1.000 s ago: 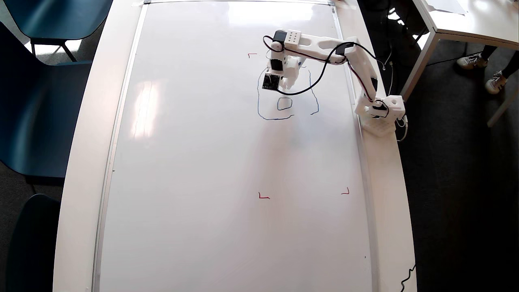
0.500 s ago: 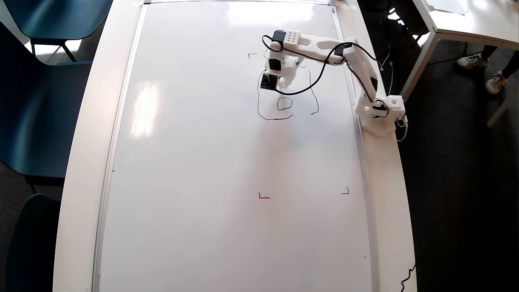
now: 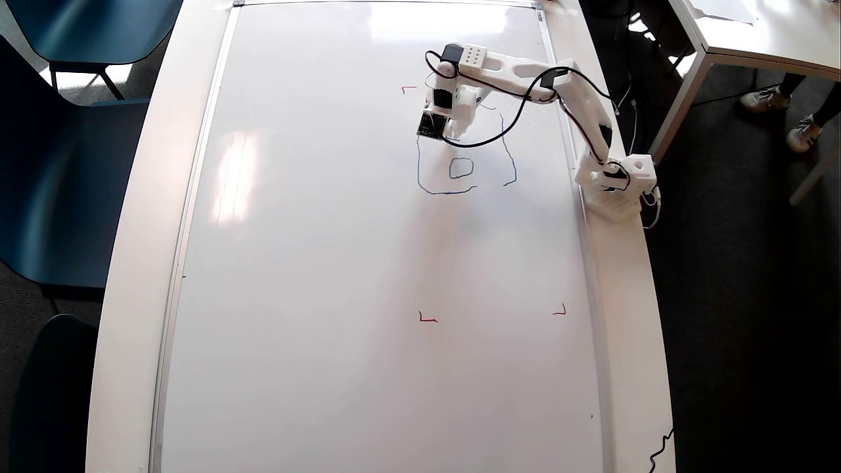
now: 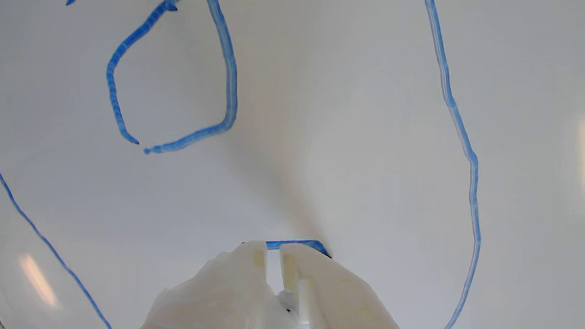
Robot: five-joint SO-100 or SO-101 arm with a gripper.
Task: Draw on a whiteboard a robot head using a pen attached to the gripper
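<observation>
The whiteboard [image 3: 328, 263] fills the table. On it is the robot head [image 3: 418, 164], a thin blue outline with a gap at the bottom right and one small box [image 3: 461, 168] inside. My white gripper [image 3: 450, 128] hovers inside the outline, near the small box. In the wrist view the gripper [image 4: 273, 249] rises from the bottom edge, its fingers [image 4: 247, 269] almost together around a thin slit. A pale bit of the pen [image 4: 285, 302] shows low between them; its tip is hidden. A short blue stroke [image 4: 297, 244] lies at the fingertips, with the box [image 4: 228, 91] and outline [image 4: 470, 160] beyond.
Red corner marks [image 3: 427, 318] [image 3: 560, 311] [image 3: 408, 88] sit on the board. The arm's base [image 3: 617, 180] stands on the board's right edge, with a black cable looping over the drawing. Blue chairs [image 3: 59, 164] stand on the left, and another table [image 3: 755, 33] at top right.
The gripper has slid a little toward the top and left of the overhead view, staying inside the outline.
</observation>
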